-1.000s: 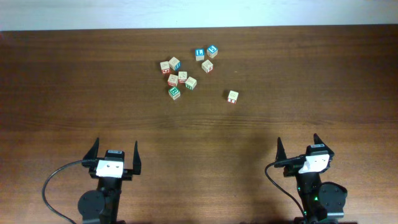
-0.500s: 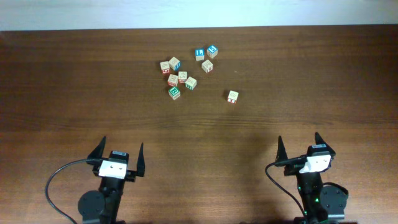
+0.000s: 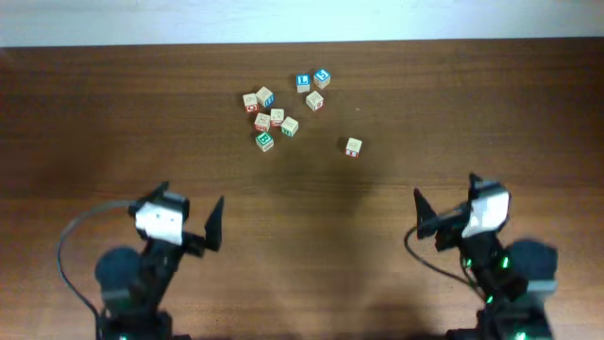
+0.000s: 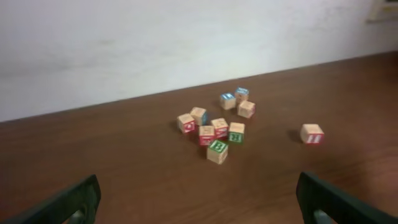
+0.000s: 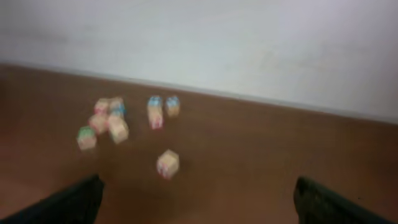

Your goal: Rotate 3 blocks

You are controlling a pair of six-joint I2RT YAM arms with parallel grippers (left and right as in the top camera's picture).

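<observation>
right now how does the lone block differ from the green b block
The lone block sits apart; the green B block sits at the cluster's near edge. The lone block shows a pale top and red-printed side; the green B block's top is green. Both are small wooden cubes.

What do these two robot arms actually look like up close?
Mostly black. The left gripper and the right gripper each have a white block behind two pointed black fingers. A thin black cable loops beside each one, and small green lights glow on the right base.
</observation>
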